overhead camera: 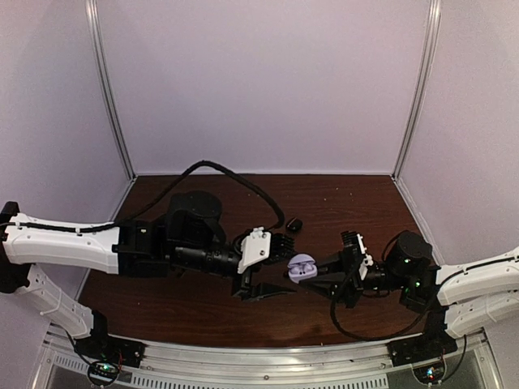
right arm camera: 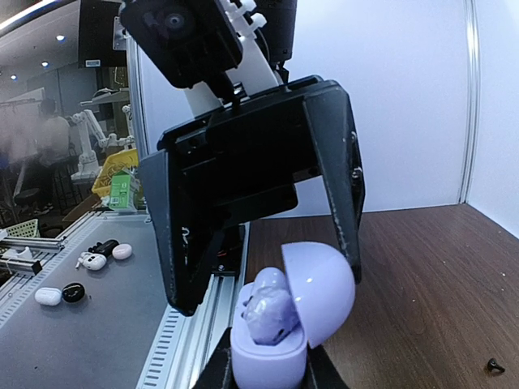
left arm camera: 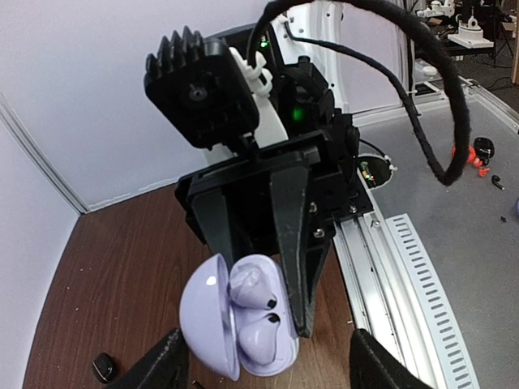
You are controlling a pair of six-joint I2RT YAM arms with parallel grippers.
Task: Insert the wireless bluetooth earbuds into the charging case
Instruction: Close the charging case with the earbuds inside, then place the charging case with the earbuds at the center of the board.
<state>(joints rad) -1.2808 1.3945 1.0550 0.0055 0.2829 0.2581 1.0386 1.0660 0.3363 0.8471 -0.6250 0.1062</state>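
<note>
- The left gripper (overhead camera: 282,266) and right gripper (overhead camera: 318,274) meet nose to nose mid-table, blocking passage there.
- The open lavender charging case (overhead camera: 302,267) is pinched in the right gripper.
- The left gripper's jaws are spread wide around it.
- A black case (overhead camera: 293,224) lies just behind them.
- Bare tabletop (overhead camera: 357,190) runs along the back edge and into the back right corner.

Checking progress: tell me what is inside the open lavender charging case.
Two pale lavender earbuds sit side by side in the lavender charging case, held in the right claw. Their stems are hidden inside the wells.
</note>
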